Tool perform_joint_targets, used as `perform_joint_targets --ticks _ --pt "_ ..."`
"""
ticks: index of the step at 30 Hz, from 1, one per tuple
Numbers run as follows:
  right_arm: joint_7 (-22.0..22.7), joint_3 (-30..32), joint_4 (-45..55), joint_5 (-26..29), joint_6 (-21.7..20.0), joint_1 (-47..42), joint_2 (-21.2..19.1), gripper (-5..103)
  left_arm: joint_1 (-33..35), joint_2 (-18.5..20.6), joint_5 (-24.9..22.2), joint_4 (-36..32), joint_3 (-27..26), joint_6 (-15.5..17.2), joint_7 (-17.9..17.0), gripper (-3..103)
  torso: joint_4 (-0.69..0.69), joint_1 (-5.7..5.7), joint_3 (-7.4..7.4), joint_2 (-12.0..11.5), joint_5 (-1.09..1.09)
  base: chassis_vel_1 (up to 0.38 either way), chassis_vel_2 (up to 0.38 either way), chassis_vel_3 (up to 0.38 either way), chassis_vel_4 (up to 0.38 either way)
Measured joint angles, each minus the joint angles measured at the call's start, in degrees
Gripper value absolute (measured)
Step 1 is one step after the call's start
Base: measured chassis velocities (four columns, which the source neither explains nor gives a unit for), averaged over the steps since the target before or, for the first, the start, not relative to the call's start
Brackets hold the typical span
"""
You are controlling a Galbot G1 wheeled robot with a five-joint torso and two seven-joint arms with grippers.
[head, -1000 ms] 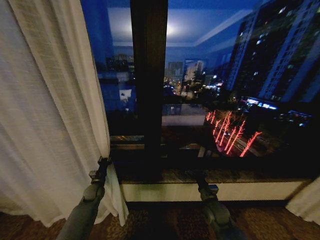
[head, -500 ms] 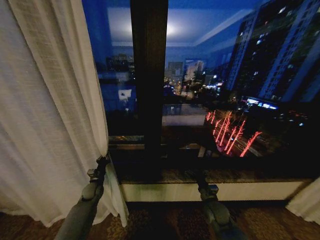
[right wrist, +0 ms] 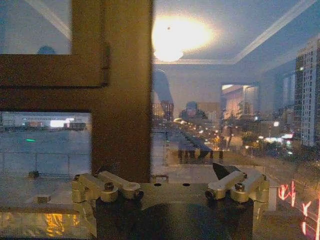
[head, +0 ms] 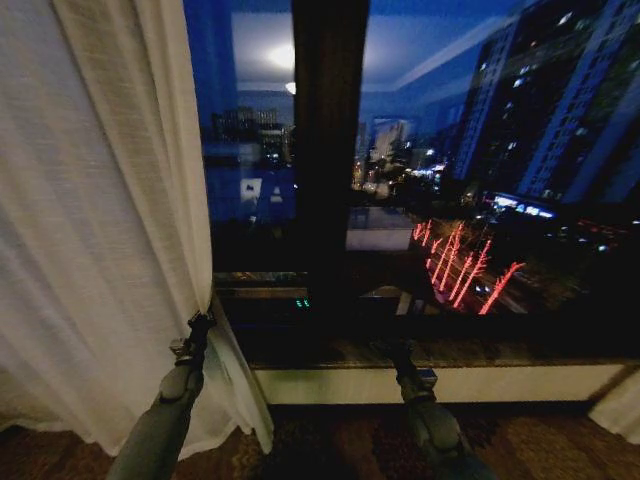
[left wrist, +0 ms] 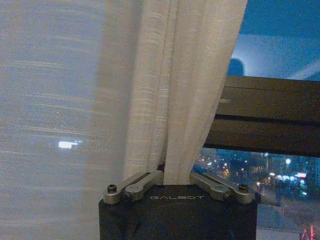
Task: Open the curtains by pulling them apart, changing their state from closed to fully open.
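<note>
Dark window frame (head: 330,150) stands bare beside the sheer cream-white pleated curtain (head: 90,250), whose edge the left tool (head: 200,325) clenches; right tool (head: 400,352) hangs released.

Right gripper (right wrist: 172,187) faces the window frame post (right wrist: 122,85), fingers spread wide with nothing between them. Ceiling-light reflection (right wrist: 177,35) just beside post; lit high-rise (right wrist: 306,95) well apart from it.

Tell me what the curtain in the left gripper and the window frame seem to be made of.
Curtain: thin woven fabric, probably linen-like, matte cream; slubby horizontal threads show and light passes through it. The left gripper pinches its pleated edge.
Window frame: dark, smooth, faintly glossy, possibly stained wood or coated metal; the look leaves that open.
</note>
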Motion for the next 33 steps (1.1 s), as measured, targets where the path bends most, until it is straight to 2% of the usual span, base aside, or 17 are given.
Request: perform_joint_targets --ticks 33 --pt "0.0 0.0 0.0 0.0 0.0 0.0 0.0 100 0.9 0.8 -0.8 -0.3 -0.6 -1.1 -0.1 0 -0.01 0.00 0.00 0.0 0.02 0.351 0.356 -0.351 -0.347"
